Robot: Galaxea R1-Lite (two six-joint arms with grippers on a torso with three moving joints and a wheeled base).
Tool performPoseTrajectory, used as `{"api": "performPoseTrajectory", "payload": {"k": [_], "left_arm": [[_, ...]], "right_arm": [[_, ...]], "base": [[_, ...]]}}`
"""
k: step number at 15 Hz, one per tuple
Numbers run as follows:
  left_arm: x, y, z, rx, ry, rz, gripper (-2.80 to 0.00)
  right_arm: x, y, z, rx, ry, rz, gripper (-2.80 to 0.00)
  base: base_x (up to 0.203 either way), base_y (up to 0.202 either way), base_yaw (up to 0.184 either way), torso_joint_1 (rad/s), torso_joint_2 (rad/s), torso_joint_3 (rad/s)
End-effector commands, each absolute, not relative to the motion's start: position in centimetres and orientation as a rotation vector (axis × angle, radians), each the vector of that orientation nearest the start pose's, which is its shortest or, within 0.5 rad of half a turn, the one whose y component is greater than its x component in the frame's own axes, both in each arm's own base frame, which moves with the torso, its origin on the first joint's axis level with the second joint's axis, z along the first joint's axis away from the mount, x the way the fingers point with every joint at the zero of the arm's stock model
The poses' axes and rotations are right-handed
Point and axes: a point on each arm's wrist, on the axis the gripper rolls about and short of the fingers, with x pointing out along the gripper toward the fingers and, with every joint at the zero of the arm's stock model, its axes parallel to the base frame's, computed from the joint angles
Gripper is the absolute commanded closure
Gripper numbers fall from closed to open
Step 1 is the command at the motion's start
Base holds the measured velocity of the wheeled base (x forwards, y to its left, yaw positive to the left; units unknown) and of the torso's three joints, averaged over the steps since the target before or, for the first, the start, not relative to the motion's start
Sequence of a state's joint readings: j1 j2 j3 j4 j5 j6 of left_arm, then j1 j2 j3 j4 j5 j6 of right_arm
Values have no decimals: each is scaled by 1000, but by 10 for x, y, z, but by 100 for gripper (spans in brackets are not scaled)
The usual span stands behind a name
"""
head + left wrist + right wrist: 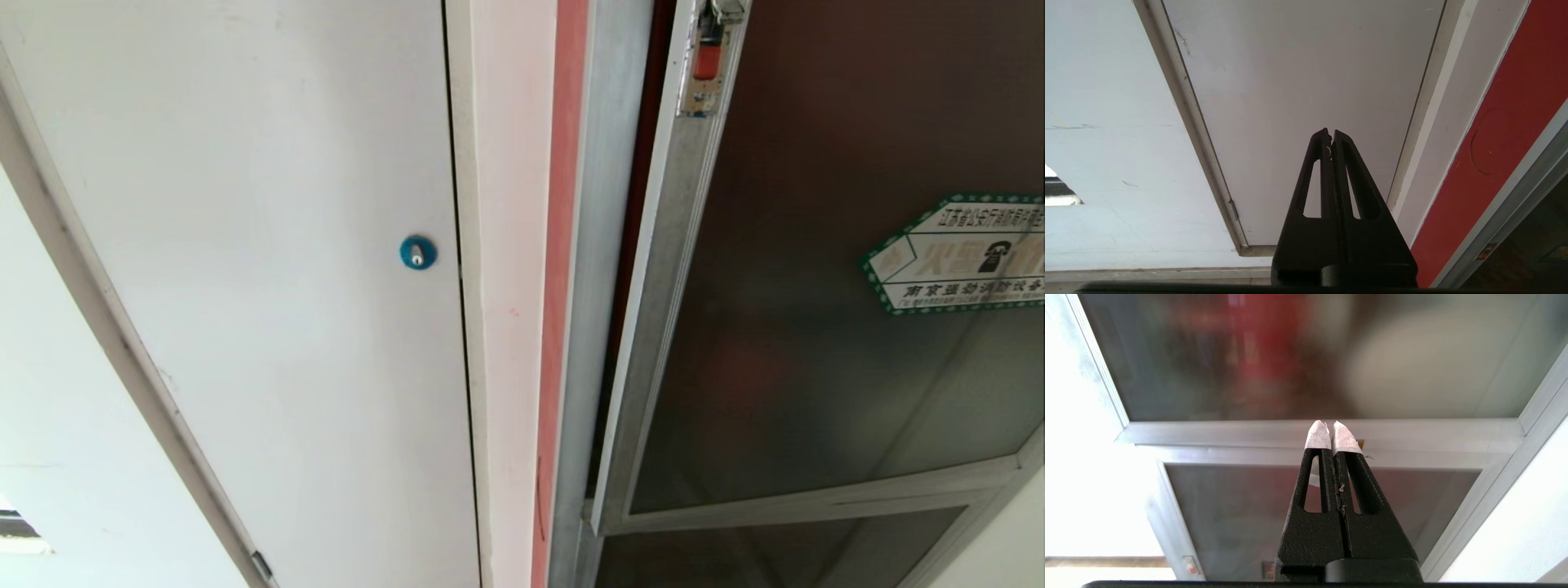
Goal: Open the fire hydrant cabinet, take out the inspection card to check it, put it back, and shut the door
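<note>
Standing slightly ajar on the right, the door (816,327) shows a dark gap; both tools, left tool (1330,134) and right tool (1333,428), are pinched closed, empty. Either final closing or first opening, I judge; next needs the door's edge.

Head camera sits close, facing the white door (245,245) and glass door (816,286). Left wrist camera shares that white door; right wrist camera shares the glass.

Even daylight fills all views, the pale wall (1081,477) beside the aluminium-framed dark glass door (1274,355) blows out white, and reflections in that glass are blurred.
</note>
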State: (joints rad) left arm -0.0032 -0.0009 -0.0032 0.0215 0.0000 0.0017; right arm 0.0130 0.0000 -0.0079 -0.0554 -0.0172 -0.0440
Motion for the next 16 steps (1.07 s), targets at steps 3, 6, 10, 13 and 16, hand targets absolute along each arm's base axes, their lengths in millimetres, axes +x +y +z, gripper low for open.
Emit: {"api": "performPoseTrajectory", "payload": {"k": [3, 6, 10, 13, 16], "left_arm": [[-23, 0, 74, 2, 17, -4, 0], [-23, 0, 74, 2, 17, -3, 0], [-23, 0, 74, 2, 17, -5, 0], [-23, 0, 74, 2, 17, -5, 0], [-23, 0, 74, 2, 17, -3, 0]], "right_arm": [[-23, -1, 75, -40, 2, 2, 0], [-23, -1, 75, -36, 0, 3, 0], [-23, -1, 75, -9, 0, 3, 0], [-23, -1, 75, -9, 0, 3, 0], [-23, -1, 76, -6, -2, 2, 0]], "base": [[0, 0, 0, 0, 0, 0], [0, 0, 0, 0, 0, 0], [0, 0, 0, 0, 0, 0], [0, 0, 0, 0, 0, 0], [0, 0, 0, 0, 0, 0]]}}
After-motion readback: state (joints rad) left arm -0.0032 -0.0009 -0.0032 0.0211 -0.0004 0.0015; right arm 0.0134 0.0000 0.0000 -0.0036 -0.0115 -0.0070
